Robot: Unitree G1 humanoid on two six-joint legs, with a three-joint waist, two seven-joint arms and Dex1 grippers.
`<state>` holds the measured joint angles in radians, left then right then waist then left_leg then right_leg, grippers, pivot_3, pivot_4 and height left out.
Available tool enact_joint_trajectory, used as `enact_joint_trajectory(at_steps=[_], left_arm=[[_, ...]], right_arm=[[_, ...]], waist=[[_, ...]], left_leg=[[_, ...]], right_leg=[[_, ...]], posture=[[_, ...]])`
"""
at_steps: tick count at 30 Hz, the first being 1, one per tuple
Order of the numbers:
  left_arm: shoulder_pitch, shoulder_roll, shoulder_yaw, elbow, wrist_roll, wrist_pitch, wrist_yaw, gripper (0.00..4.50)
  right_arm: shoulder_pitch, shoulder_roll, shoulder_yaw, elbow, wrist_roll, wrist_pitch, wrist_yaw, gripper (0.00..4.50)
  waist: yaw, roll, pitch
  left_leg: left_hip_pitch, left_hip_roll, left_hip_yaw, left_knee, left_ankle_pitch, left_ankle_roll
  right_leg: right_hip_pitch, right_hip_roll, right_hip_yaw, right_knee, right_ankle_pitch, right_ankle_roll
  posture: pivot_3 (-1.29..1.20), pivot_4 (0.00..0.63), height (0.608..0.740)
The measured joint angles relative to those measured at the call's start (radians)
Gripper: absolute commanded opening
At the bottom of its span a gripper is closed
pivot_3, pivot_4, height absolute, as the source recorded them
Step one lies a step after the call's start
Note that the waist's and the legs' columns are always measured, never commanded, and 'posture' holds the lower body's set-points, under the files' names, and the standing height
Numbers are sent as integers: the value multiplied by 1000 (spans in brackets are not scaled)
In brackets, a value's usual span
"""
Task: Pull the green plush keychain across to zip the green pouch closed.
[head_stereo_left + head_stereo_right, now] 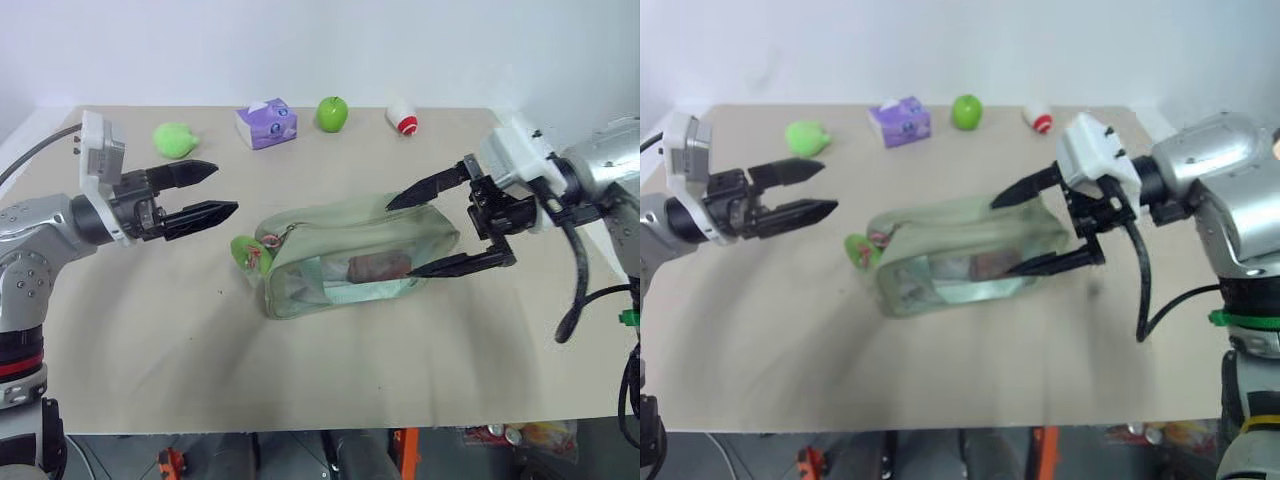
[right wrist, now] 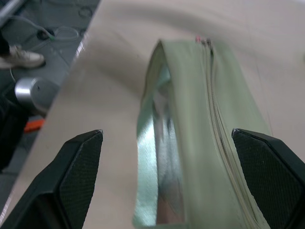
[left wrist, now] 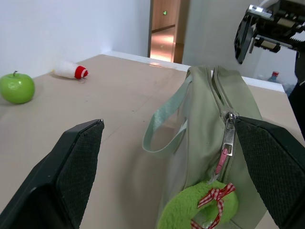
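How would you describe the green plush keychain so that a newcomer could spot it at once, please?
Find the green pouch mid-table, the biggest item. The green plush keychain hangs at its end nearer the left gripper. Unlike the loose plush toy behind, it has red-checked ribbon.

The green plush keychain (image 3: 198,212) is being cut off by the lower edge of the left wrist view. The green pouch (image 2: 205,143) is being blurred in the right wrist view, and its near end is being cropped. The brown contents (image 1: 378,266) are being shown through the window.
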<state>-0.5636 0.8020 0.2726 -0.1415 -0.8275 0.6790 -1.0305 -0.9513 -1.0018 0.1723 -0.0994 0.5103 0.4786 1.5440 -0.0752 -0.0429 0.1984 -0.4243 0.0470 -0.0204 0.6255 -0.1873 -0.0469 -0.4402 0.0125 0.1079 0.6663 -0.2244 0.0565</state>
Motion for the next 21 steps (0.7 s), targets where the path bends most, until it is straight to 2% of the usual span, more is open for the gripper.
enact_joint_trajectory(at_steps=[6, 9, 10, 16, 18, 19, 21], left_arm=[[55, -7, 19, -12, -7, -3, 29, 4485], [66, -7, 50, -22, -10, -6, 44, 4500], [67, -7, 50, -23, -10, -6, 45, 4500], [104, -10, 77, -36, -13, -7, 69, 4500], [109, -11, 82, -36, -16, -8, 75, 4500], [115, -15, 86, -40, -17, -10, 82, 4500], [122, -24, 88, -41, -18, -14, 86, 4500]], right_arm=[[-9, 59, 66, 69, -73, -63, 12, 4500], [-25, 76, 72, 105, -104, -97, 17, 3603], [-27, 79, 73, 108, -107, -100, 17, 3439], [-33, 126, 104, 184, -178, -170, 20, 1234], [-33, 126, 104, 189, -182, -174, 21, 730], [-33, 126, 104, 192, -184, -178, 21, 84], [-32, 126, 104, 193, -193, -187, 22, 29]], waist=[[0, 0, 0], [-1, 0, 0], [-1, 0, 0], [0, 0, 0], [0, 0, 0], [0, 0, 0], [0, 0, 0]], left_leg=[[0, 0, -1, 2, 0, 0], [0, 0, 0, 3, 0, 0], [0, 0, 0, 4, 0, 0], [0, 1, 0, 6, 0, 0], [0, 0, -1, 6, 0, 0], [0, 0, 0, 6, 0, 0], [0, 0, -1, 7, 0, 0]], right_leg=[[0, 0, -1, 1, 1, 0], [0, 0, -1, 1, 1, 0], [0, 0, -1, 1, 1, 0], [1, 0, -1, 2, 2, 1], [1, 0, -1, 2, 3, 1], [1, 0, -1, 2, 3, 1], [1, 0, -1, 2, 3, 1]], posture=[[0, 150, 740], [0, 150, 740], [0, 150, 740], [0, 150, 740], [0, 150, 740], [0, 150, 740], [0, 150, 740]])
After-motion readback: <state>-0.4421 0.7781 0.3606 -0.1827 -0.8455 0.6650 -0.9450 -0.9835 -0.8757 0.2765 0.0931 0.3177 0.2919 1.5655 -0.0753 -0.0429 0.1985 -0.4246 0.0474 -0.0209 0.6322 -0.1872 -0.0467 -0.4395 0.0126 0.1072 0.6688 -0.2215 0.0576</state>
